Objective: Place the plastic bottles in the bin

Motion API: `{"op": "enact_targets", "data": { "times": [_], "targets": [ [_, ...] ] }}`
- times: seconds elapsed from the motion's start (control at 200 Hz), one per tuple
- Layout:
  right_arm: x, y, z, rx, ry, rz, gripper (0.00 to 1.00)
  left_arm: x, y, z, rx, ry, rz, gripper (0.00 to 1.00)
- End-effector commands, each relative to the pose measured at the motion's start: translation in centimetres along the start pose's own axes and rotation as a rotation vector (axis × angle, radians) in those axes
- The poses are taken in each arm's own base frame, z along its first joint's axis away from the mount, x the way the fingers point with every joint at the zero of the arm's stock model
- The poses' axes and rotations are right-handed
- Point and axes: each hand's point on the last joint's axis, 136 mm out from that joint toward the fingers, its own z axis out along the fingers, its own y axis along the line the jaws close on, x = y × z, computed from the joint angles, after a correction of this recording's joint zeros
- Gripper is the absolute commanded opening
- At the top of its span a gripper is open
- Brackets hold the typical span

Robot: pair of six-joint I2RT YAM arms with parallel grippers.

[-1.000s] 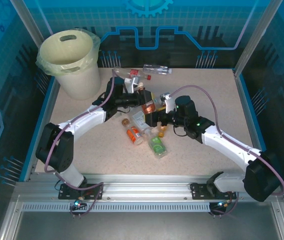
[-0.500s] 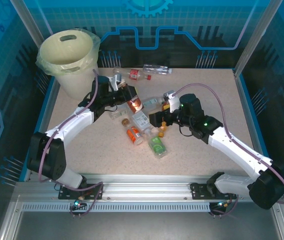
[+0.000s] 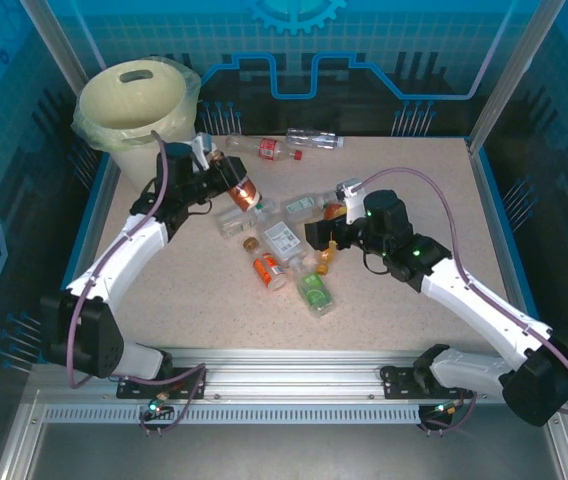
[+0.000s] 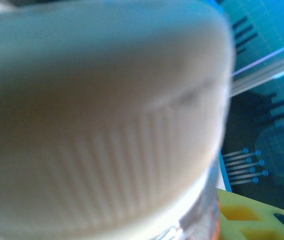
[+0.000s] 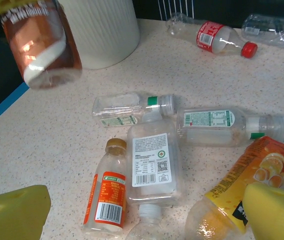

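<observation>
The brown bottle (image 3: 243, 191) is pinched by the left gripper (image 3: 226, 180), whose fingers press together on its neck end. It hangs tilted just right of the bin (image 3: 134, 112), close to the wall and not over the mouth, with its base pointing away from the bin. In the left wrist view its ribbed white cap (image 4: 107, 130) sits blurred against the lens, with a yellow finger (image 4: 242, 220) in the lower corner. From the right wrist view the bottle appears lifted off the table, in front of the bin's ribbed wall.

The other bottles lie on their sides farther right of the bin. A red-label bottle (image 3: 264, 148) and a clear bottle (image 3: 314, 139) lie end to end along the far edge. Nearer is a loose cluster: a green-band bottle (image 5: 132, 107), a green-label bottle (image 5: 222, 124), a white-label bottle (image 5: 149, 165), an orange-label bottle (image 5: 107, 197), a juice bottle (image 5: 242, 185) and a green bottle (image 3: 314, 290).

The right gripper (image 3: 322, 235) hovers on the cluster's side away from the bin. Its yellow fingers (image 5: 14, 207) are spread wide and hold nothing, and the juice bottle lies just beside one finger.

The table (image 3: 164, 300) is speckled beige with a blue rim. Blue circuit-patterned walls (image 3: 364, 40) and aluminium posts (image 3: 49, 40) stand around it.
</observation>
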Motion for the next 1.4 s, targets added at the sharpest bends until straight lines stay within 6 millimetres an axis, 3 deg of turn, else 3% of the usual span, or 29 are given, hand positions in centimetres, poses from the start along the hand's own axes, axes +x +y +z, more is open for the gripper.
{"op": "enact_targets", "data": {
  "times": [0.0,0.425,0.65,0.93,1.211,1.396],
  "targets": [
    [-0.7,-0.2,-0.7,0.024,-0.049,-0.011,1.00,-5.1,-2.3,-2.1,0.015,-0.159,0.035,0.44],
    [-0.4,-0.3,-1.1,0.029,-0.057,-0.002,1.00,-15.3,-1.7,-4.3,-0.027,-0.460,-0.056,0.45],
    [-0.6,-0.1,-1.1,0.016,-0.061,0.004,1.00,-19.2,1.2,-3.6,-0.110,-0.571,-0.150,0.45],
    [-0.5,-0.2,-1.3,0.021,-0.062,0.007,1.00,-24.5,4.3,-5.0,-0.137,-0.701,-0.250,0.46],
    [-0.5,-0.2,-1.1,0.023,-0.061,0.024,1.00,-26.5,11.6,-6.6,-0.346,-0.825,-0.420,0.46],
    [-0.3,-0.2,-1.3,0.020,-0.056,0.036,1.00,-27.6,14.9,-7.1,-0.449,-0.869,-0.468,0.49]
  ]
}}
